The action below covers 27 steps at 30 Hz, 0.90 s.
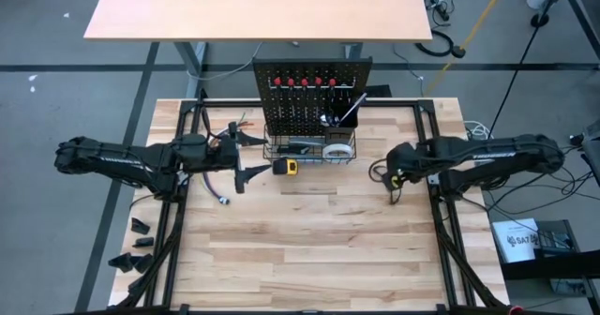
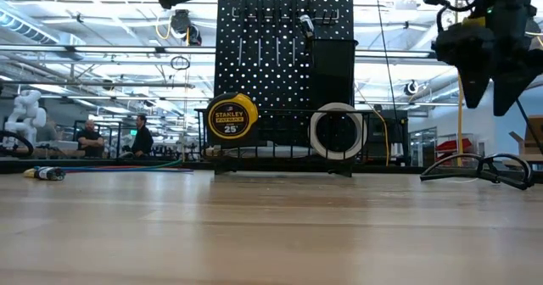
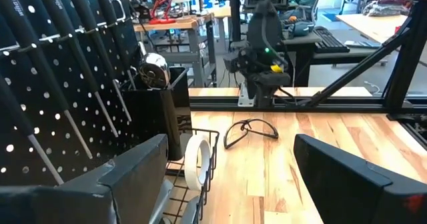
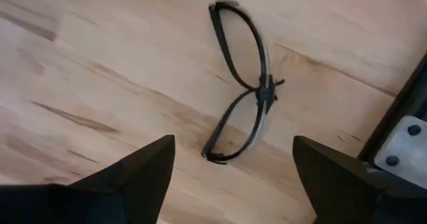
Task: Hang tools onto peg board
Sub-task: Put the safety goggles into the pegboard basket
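Filling black peg board (image 1: 312, 95), red-handled screwdrivers (image 1: 305, 82)

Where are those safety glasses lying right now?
The safety glasses lie flat on the wooden table, right of the peg board, directly under the right pincer, which is open above them.

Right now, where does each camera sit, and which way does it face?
High: overhead, looking straight down on the upright black perforated peg board; both arms show.
Low: at tabletop height, facing the board; right gripper hangs above clear safety glasses.
Left wrist: past the open left gripper, across the white tape roll toward the right arm.
Right wrist: down between open fingers onto the glasses.
Shared: low, left wrist and right wrist views all show the glasses.
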Motion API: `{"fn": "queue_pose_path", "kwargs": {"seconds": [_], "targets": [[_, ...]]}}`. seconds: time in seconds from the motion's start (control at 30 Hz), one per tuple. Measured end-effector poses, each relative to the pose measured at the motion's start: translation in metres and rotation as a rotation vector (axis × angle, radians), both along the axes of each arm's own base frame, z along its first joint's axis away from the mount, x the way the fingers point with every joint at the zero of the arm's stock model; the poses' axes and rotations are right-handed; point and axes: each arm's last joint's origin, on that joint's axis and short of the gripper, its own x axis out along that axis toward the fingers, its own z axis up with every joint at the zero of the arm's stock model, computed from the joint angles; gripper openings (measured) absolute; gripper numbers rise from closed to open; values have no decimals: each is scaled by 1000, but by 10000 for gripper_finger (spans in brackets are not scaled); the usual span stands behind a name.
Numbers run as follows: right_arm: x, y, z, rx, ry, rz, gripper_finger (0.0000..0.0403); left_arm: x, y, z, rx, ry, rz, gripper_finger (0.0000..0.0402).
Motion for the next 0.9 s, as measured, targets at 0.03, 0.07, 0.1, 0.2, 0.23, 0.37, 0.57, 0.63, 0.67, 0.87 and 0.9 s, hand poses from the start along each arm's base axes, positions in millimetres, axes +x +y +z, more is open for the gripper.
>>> {"fn": "queue_pose_path", "kwargs": {"seconds": [0.03, 0.07, 0.1, 0.2, 0.23, 0.37, 0.57, 0.63, 0.67, 0.87, 0.9], "targets": [[2, 1, -2, -1, 19, 5, 298, 0, 0, 0, 0, -1, -1, 327], [4, 2, -4, -8, 39, 8, 297, 0, 0, 0, 0, -1, -2, 327], [5, 3, -6, -17, 61, 11, 297, 0, 0, 0, 0, -1, -2, 327], [9, 7, -12, -44, 102, 28, 297, 0, 0, 0, -35, -7, 1, 327], [10, 9, -15, -47, 105, 34, 297, 0, 0, 0, -46, -8, 2, 327], [7, 12, -35, -43, 124, 41, 297, 0, -1, 0, -51, -5, -21, 327], [2, 13, -44, -53, 141, 21, 296, 0, -1, -1, -54, 2, -29, 327], [3, 13, -47, -71, 146, 24, 290, 0, -1, -1, -53, 2, -29, 327], [2, 13, -50, -75, 157, 28, 284, 0, -1, -1, -53, 1, -29, 327], [5, 15, -57, -104, 186, 48, 224, 0, -1, -2, -85, 8, -25, 327], [6, 16, -58, -108, 190, 50, 213, 0, -1, -2, -86, 10, -25, 327]]}}
